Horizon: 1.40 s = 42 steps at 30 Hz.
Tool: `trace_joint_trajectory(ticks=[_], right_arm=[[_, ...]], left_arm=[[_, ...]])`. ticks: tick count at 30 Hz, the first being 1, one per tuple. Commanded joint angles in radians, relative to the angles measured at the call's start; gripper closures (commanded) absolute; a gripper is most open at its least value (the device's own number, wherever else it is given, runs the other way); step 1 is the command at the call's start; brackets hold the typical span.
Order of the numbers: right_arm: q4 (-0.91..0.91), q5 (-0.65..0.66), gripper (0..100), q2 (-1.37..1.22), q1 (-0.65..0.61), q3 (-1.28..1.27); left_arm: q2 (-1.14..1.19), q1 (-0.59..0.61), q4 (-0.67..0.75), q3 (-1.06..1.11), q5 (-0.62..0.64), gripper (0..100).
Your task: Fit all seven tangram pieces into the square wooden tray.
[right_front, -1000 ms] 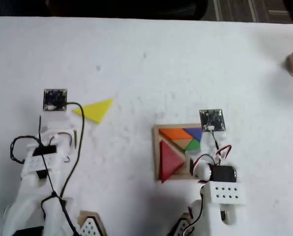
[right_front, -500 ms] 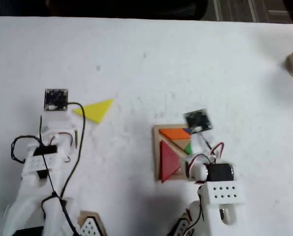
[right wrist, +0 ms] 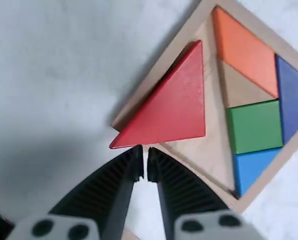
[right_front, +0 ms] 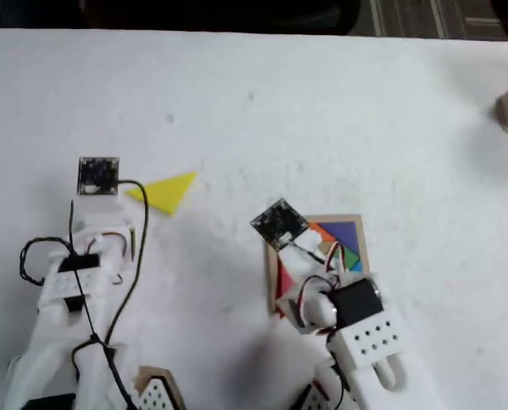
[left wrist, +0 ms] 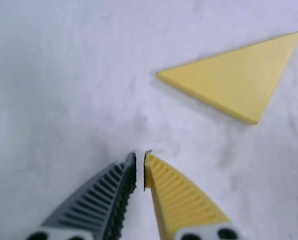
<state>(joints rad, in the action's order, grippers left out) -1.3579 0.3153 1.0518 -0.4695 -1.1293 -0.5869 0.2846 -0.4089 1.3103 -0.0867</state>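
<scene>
1. R arm, lower right of the high view: it has swung leftward over the last sec. Its wrist board was over the tray's upper right corner and is now over the upper left corner. The forearm now crosses the tray diagonally.
2. Right gripper [right wrist: 143, 152]: jaws nearly closed with just a slit between them, nothing held. The tips sit just beside the low corner of the red triangle [right wrist: 171, 107]. Can't tell if they touch it.
3. Tray [right wrist: 241, 87], right of centre in the high view, hasn't shifted. The red triangle lies along its left side, and one edge and corner seem to ride over the rim, so prob not seated flat. Orange [right wrist: 244, 50], dark blue [right wrist: 291, 100], green [right wrist: 254, 125] and light blue [right wrist: 251, 167] pcs fill the other side. Bare wood shows between them and the red.
4. What it means: the R arm looks lined up to nudge or re-grip the red pc so it drops in. That would leave room for what's missing.
5. Left gripper [left wrist: 140, 157], left of the high view: same spot as before, jaws almost together, empty, over bare table.
6. Yellow triangle [right_front: 164, 191], farther up and just right of the L arm's wrist board: unmoved, still outside the tray and well apart from it. The task isn't done. Can't tell where the 7th pc is.
</scene>
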Motion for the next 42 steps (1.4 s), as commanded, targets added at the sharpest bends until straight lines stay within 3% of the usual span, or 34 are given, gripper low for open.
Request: trace_joint_trajectory(ticks=[1,14,21,42], right_arm=[[0.045,-0.018,98.1,-0.084,-0.048,-0.009],[0.166,-0.012,98.1,-0.472,-0.048,0.061],[0.283,-0.015,98.2,-0.447,0.070,0.069],[0.140,-0.061,98.1,-0.160,0.050,0.138]], left_arm=[[-0.035,0.010,0.029,-0.006,0.011,94],[-0.033,0.010,0.029,-0.006,0.011,94],[-0.033,0.010,0.029,-0.006,0.011,94],[-0.031,0.010,0.029,-0.006,0.011,94]])
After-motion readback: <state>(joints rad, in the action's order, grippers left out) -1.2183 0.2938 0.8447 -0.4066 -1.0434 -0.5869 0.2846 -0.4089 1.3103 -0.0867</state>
